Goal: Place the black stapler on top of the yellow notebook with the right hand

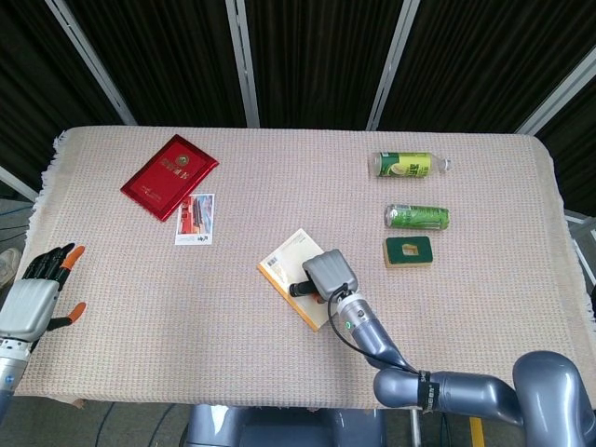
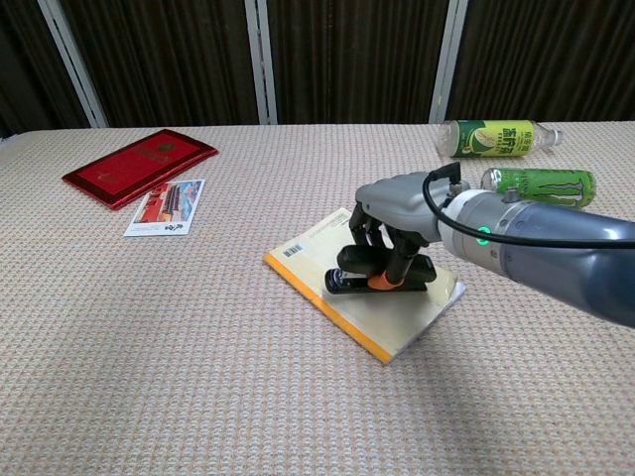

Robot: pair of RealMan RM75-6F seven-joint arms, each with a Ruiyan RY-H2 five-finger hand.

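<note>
The yellow notebook (image 1: 288, 264) (image 2: 368, 312) lies at an angle in the middle of the table. On its cover rests the black stapler (image 2: 378, 278) (image 1: 298, 290), upright on its base. My right hand (image 1: 329, 274) (image 2: 400, 211) grips the stapler from above, fingers curled down around it, and hides most of it in the head view. My left hand (image 1: 35, 298) hovers at the table's near left edge, fingers apart and empty; the chest view does not show it.
A red booklet (image 1: 169, 175) (image 2: 139, 166) and a photo card (image 1: 195, 219) (image 2: 166, 207) lie at the far left. A green bottle (image 1: 406, 165) (image 2: 493, 138), a green can (image 1: 417, 217) (image 2: 539, 182) and a green sponge (image 1: 409, 250) are to the right of the notebook.
</note>
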